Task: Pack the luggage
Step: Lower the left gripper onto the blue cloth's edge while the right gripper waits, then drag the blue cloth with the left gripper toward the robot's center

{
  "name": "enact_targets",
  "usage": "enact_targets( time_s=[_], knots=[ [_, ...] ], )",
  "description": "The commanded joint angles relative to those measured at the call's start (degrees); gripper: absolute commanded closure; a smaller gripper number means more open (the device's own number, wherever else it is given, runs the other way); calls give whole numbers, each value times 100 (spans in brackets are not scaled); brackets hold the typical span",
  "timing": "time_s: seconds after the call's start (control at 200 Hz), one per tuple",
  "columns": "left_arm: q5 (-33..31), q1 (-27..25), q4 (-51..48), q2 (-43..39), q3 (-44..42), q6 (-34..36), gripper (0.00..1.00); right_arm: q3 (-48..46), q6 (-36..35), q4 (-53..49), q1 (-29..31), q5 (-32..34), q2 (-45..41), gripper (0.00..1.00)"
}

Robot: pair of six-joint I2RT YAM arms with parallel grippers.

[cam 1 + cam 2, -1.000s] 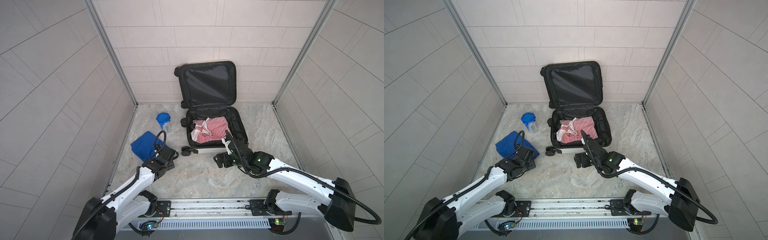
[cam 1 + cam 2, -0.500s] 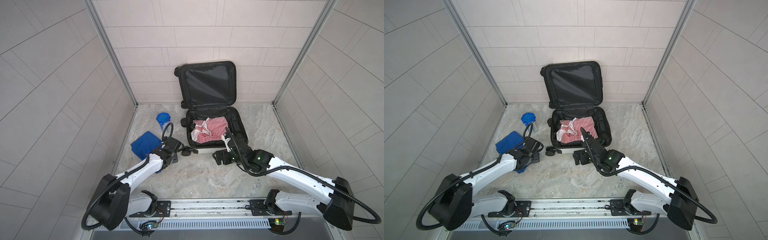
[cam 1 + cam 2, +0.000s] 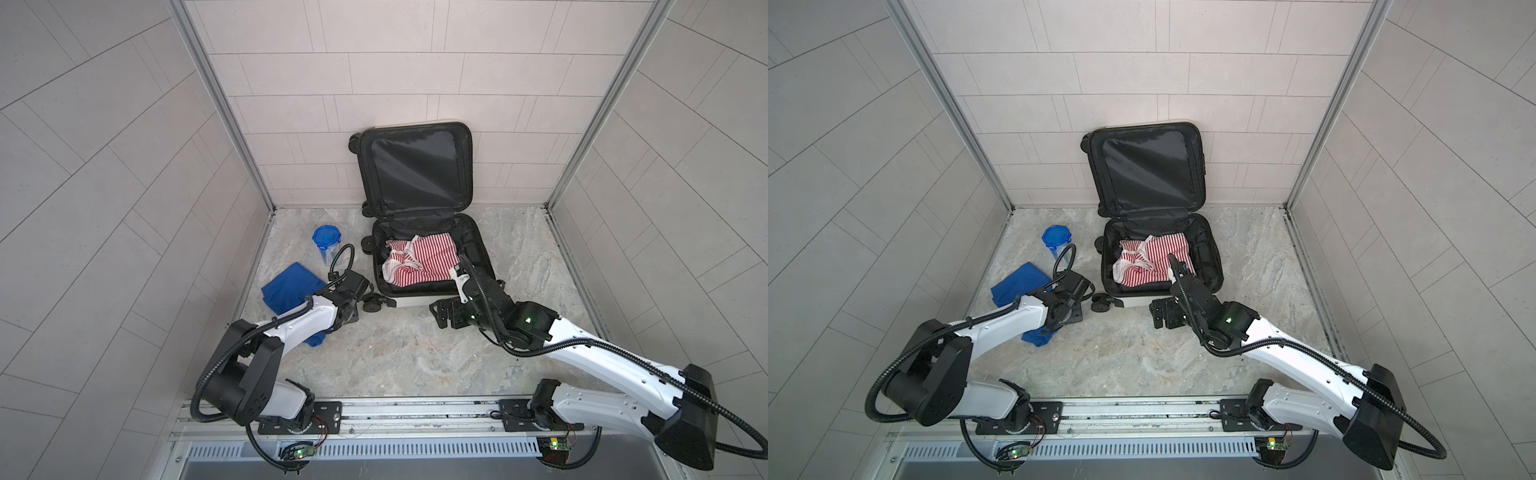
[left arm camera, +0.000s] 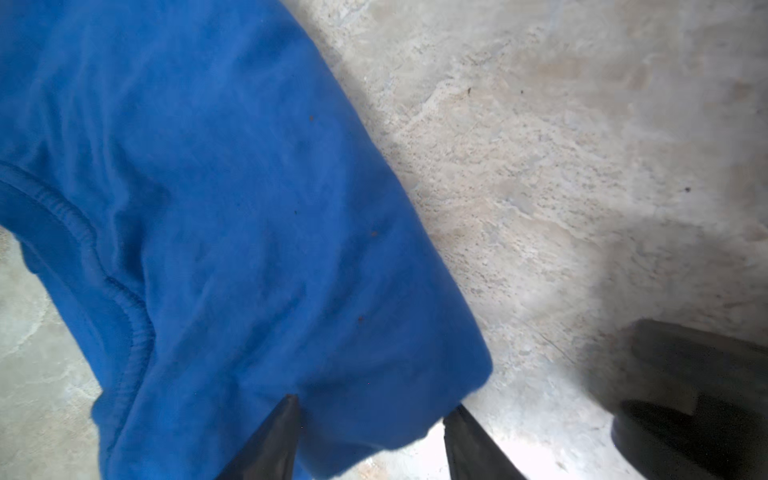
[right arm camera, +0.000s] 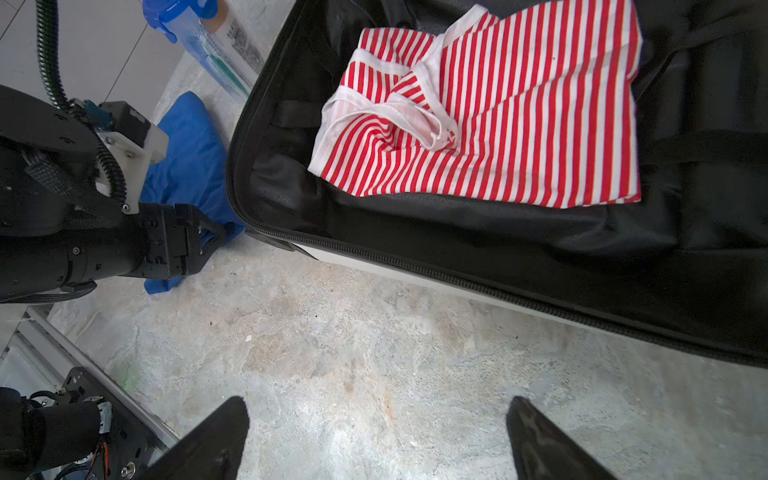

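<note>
Nearest to the robot's base, the right gripper (image 5: 378,419) hangs over the bare counter (image 3: 395,353) with its jaws wide apart and nothing between them. It is just in front of the near wall of the luggage (image 3: 411,302).

To the left, the left gripper (image 4: 374,419) is low over the near corner of a folded blue cloth (image 4: 232,199). Its jaws stand apart, with the edge of the cloth between them, and I judge that they have not closed on it. The cloth lies flat on the counter, just beside the luggage's near left wheel (image 3: 374,301).

The luggage lies open in the middle of the counter, towards the back. Inside the black lower half there is one red-and-white striped garment (image 3: 419,259), loosely crumpled, and it leaves room around it. A little farther on the left, a clear container with a blue lid (image 3: 327,241) stands upright on the counter, near the luggage but outside it. Farthest, the luggage's lid (image 3: 415,174) stands up against the back wall.

So the task looks to be in its early part: one item is packed, and two are left outside. Picking up the blue cloth seems to be the step in hand. After that come the container and, I suppose, the closing of the lid.
</note>
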Motion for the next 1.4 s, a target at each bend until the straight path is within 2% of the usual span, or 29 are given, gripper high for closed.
enact_targets(
  time_s=[0.0, 0.11, 0.24, 0.535, 0.746, 1.096, 1.246, 1.391],
  knots=[
    [-242, 38, 133, 105, -114, -219, 41, 162, 78, -122, 11, 123, -75, 1],
    [-160, 155, 257, 177, -162, -218, 44, 157, 117, -107, 11, 92, -85, 1],
    [-48, 306, 350, 222, -181, -226, 53, 146, 129, -120, 10, 87, -140, 2],
    [211, 444, 312, 238, -164, -213, 87, 168, 122, -238, 11, 168, -191, 2],
    [478, 436, -165, -200, -194, -107, 100, 234, 48, -346, -2, 280, -217, 2],
    [1326, 368, -703, -1451, -771, -159, 100, 272, -26, -361, -100, 333, -203, 2],
    [1539, 134, -916, -1864, -932, -297, 100, 298, -51, -418, -143, 359, -230, 2],
    [1683, -345, -1088, -2081, -964, -555, 100, 284, -77, -477, -190, 419, -313, 3]
  ],
)
